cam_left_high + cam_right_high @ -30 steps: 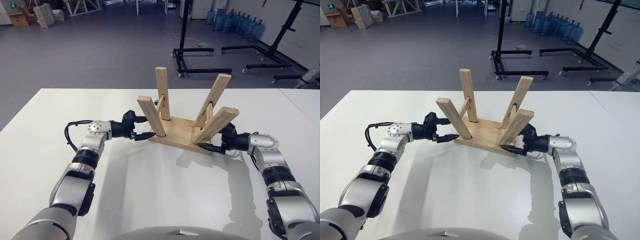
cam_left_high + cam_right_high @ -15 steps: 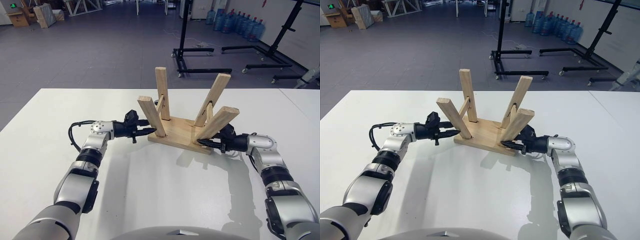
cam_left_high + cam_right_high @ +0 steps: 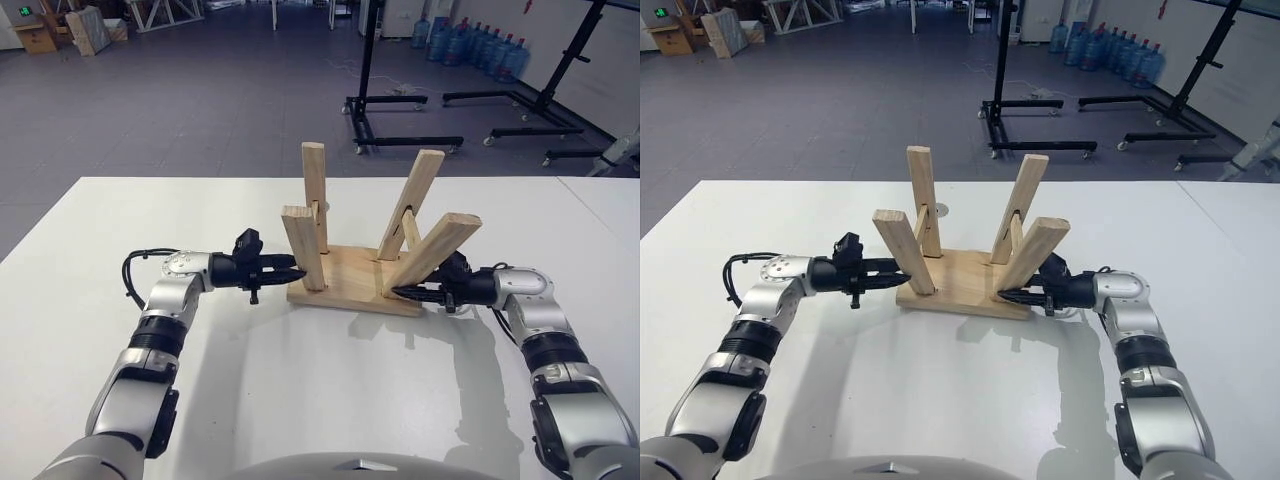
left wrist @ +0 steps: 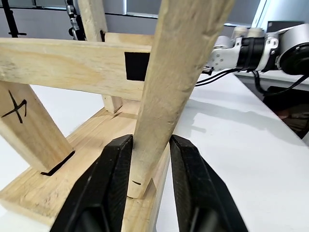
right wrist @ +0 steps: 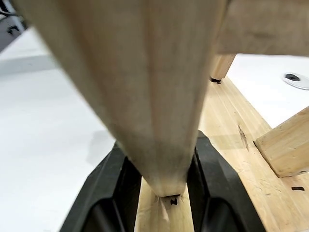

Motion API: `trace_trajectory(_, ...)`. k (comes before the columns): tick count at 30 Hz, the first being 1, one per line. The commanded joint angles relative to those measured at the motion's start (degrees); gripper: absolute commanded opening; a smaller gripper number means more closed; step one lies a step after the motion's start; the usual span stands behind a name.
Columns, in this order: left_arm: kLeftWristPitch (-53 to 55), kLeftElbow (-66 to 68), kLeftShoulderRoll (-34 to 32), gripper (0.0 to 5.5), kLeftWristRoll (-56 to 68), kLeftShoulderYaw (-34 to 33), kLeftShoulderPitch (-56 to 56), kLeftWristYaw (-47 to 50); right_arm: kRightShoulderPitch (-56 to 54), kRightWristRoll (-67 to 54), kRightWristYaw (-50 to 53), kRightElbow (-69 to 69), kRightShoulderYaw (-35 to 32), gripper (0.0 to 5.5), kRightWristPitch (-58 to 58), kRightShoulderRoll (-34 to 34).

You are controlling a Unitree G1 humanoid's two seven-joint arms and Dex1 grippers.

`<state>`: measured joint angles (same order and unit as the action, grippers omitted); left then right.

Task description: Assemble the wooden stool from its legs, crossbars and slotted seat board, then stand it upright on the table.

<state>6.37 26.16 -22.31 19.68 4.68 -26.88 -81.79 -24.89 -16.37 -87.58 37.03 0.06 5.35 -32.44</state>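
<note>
Left eye view shows the stool (image 3: 352,281) upside down on the desk (image 3: 300,400), between both hands. The left hand (image 3: 292,271) grips the left front leg (image 3: 302,245) at its base; the right hand (image 3: 397,293) clamps the right front leg (image 3: 437,248).

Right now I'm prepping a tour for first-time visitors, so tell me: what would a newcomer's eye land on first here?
The wooden stool stands upside down in the middle of the white table, its four legs splaying upward. Next come the two grippers. The left gripper clamps the base of the near-left leg, and the right gripper clamps the base of the near-right leg.
</note>
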Motion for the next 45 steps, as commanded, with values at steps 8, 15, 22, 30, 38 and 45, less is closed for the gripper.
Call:
trace_trajectory(8, 48.6, -42.2, -9.3, 0.97, 34.3, -9.7, 22.5, 13.8, 14.6, -17.1, -4.3, -39.9, 7.2, 1.11, -53.2, -19.9)
trace_trajectory(15, 62.0, -45.1, -15.7, 0.95, 45.2, -17.8, 26.0, 22.9, 8.4, -25.0, -3.3, -42.5, 14.4, 1.10, -73.7, -24.9)
trace_trajectory(22, 58.7, -42.1, -20.4, 0.91, 37.9, -9.7, 29.2, 21.5, 1.0, -24.0, -1.3, -35.7, 23.9, 1.09, -74.8, -18.9)
trace_trajectory(30, 50.5, -25.0, -19.5, 2.09, 30.2, -3.3, 16.4, 21.6, -0.5, -23.9, 1.1, -30.3, 23.6, 1.70, -72.1, -15.3)
trace_trajectory(38, 44.9, -15.2, -17.9, 3.58, 26.7, -5.4, 8.8, 18.7, -0.8, -23.8, 2.8, -24.9, 17.3, 3.49, -68.2, -16.2)
trace_trajectory(45, 38.6, -19.7, -19.5, 3.84, 24.1, -10.2, 13.6, 15.7, -7.3, -23.8, 0.8, -18.7, 11.7, 3.53, -67.3, -17.6)
